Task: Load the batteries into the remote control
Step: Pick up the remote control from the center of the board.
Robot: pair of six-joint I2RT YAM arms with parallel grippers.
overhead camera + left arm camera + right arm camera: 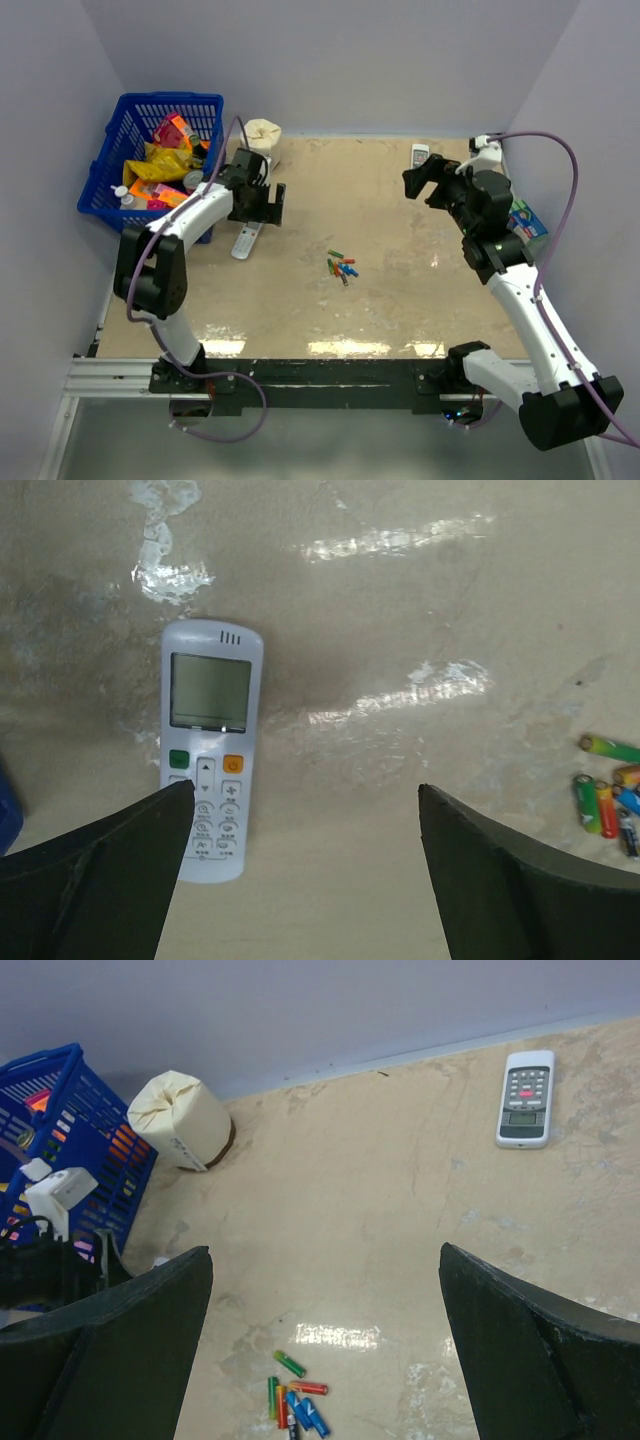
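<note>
Both claws are spread wide and hold nothing. My left gripper point(305, 798) hovers over the remote control point(208, 750), which lies face up on the table point(400, 290) with its screen and buttons showing. My right gripper point(325, 1260) hangs above the far right side. The batteries point(342, 267) lie loose in a small cluster mid-table, well apart from the remote control. The blue basket point(195, 115) at the far left holds orange and yellow snack packets point(160, 160) and a white bottle point(123, 197).

White-and-black left arm point(190, 222) bent forward, black left gripper point(305, 792) spread wide, white-and-black right arm point(535, 310) extended forward, black right gripper point(325, 1250) spread wide
</note>
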